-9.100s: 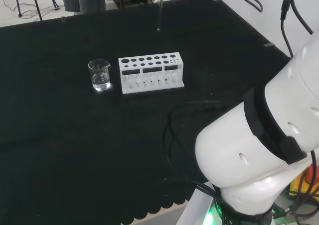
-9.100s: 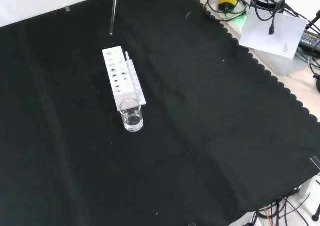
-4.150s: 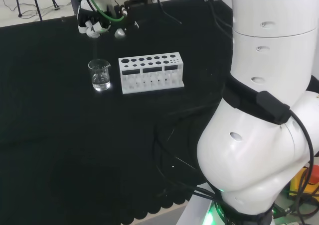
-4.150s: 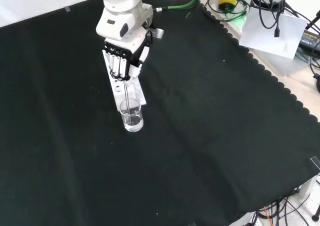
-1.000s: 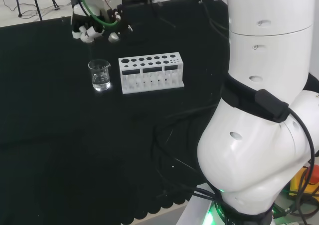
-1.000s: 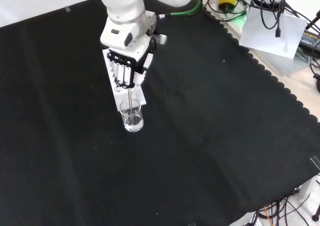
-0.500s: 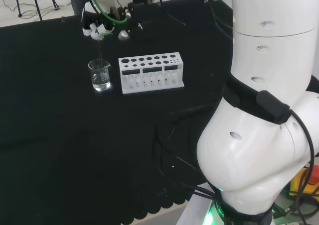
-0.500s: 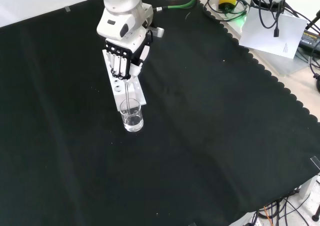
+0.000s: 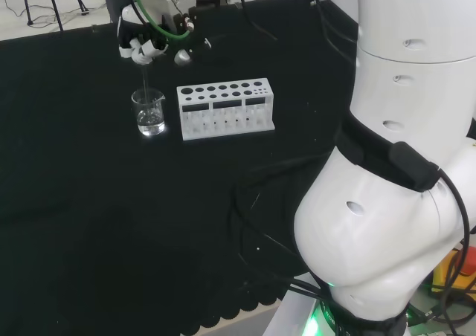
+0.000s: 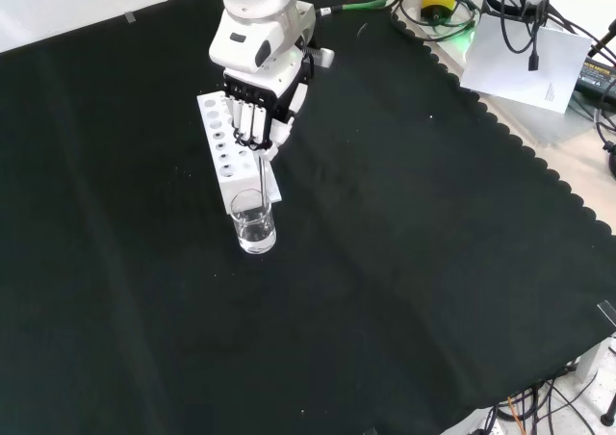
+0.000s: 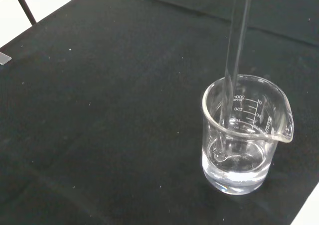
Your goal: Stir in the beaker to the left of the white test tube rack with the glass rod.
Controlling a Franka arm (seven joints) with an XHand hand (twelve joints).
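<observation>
A: The hand (image 10: 258,89) hangs above the beaker (image 10: 253,221), and its fingers (image 10: 248,120) are curled around the top of the glass rod (image 10: 260,177), pinching it. The beaker stands on the surface (image 10: 404,262), just beside the short end of the white rack (image 10: 229,149).

B: So the stirring is in progress, it seems. How should the robot do it well?

A: It should probably make small circles and keep the rod tip low in the liquid, away from the glass wall. The beaker is light, so a wide circle could push it or tip it toward the rack.

B: What does the wrist view add?

A: It shows the rod (image 11: 234,60) entering the beaker (image 11: 244,135) near its rim on one side, with the rounded tip in a shallow layer of clear liquid near the bottom. The head view shows the hand and just a thin line of the rod above the beaker (image 9: 149,111). In return, the head view shows that the beaker and the rack (image 9: 225,109) are a little apart, not touching.
</observation>
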